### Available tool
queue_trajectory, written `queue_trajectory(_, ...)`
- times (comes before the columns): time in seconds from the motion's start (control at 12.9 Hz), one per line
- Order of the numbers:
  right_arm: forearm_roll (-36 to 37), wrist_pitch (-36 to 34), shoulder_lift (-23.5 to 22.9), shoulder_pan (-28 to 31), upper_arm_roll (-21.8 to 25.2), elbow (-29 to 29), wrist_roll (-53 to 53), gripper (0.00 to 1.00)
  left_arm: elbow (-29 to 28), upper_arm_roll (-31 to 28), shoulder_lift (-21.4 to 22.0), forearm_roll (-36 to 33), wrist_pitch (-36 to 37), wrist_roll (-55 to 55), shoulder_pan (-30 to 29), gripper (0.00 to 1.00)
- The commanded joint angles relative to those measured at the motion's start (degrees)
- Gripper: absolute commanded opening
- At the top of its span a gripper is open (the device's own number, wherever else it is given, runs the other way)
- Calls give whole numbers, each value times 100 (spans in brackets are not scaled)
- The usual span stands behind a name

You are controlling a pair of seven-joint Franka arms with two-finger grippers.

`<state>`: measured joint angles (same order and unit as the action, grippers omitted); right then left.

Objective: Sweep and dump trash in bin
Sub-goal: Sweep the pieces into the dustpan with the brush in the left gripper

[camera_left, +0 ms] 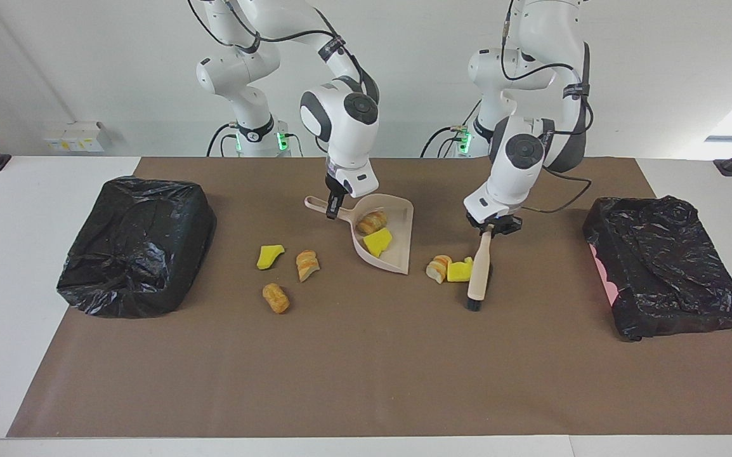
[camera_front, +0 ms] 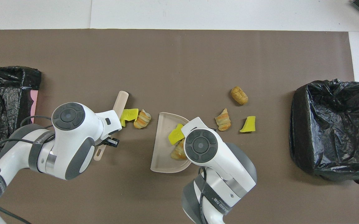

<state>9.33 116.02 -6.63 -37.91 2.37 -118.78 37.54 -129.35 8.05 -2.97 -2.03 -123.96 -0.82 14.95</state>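
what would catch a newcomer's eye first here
Mid-table, the left gripper holds a brush against a yellow sponge chunk and a bread lump, right beside the dustpan. The right gripper holds the dustpan's handle. A black-bagged bin sits at the right arm's end.

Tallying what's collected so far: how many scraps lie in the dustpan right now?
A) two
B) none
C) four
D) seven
A: the dustpan holds one yellow sponge chunk and one bread-like lump; the other scraps lie on the mat.
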Motion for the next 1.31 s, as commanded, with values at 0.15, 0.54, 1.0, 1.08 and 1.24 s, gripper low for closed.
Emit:
queue_trajectory(0.15,104,210,74,56,-26,-136,-195,0,-415,-75,349,579,-67,20,806,0)
queue_trajectory(0.54,104,175,74,56,-26,-127,-195,0,-494,-84,534,1168,125,503,1501,0)
queue_trajectory(1.0,104,78,153,64,-26,-92,-177,0,-232,-93,509,1301,504,1686,1651,0)
queue_trajectory(1.08,104,70,153,73,-26,-92,-195,0,-100,-110,421,1284,504,2169,1634,0)
queue_trajectory(1.24,-35,340,136,160,-26,-127,-212,0,-28,-128,367,1205,417,2866,1520,0)
